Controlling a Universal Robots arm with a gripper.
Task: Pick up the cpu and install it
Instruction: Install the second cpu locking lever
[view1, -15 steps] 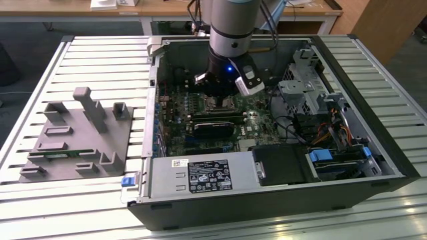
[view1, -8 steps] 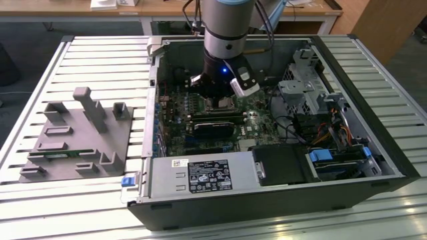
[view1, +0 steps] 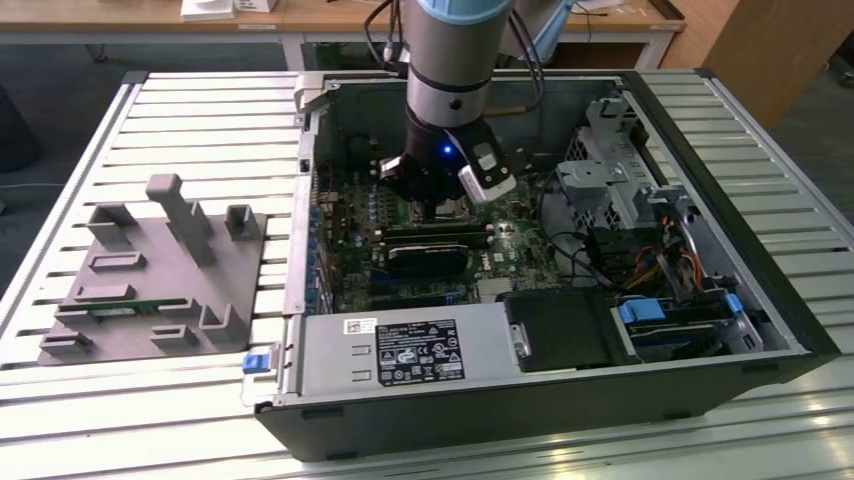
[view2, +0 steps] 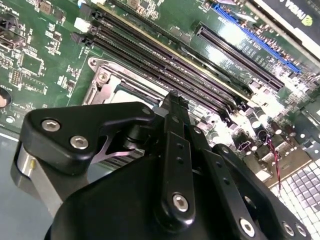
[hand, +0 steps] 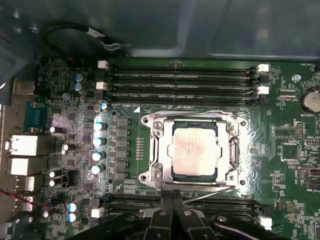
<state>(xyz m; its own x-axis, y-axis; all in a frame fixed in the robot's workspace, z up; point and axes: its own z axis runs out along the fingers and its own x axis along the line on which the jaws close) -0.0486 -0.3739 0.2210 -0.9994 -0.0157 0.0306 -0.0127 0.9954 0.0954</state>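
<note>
The cpu, a square chip with a pale metal top, lies flat inside the open socket frame on the green motherboard. My gripper hangs just above the socket's edge, on the side next to a row of memory slots, and its two black fingers are pressed together with nothing between them. A thin metal socket lever lies close beside the fingertips. In the second wrist view the gripper points down at the socket frame. In the exterior view the gripper reaches down into the open computer case.
Long black memory slots run beside the socket. A power supply, a graphics card and a metal drive cage crowd the case. A grey parts fixture rests on the slatted table at the exterior view's left.
</note>
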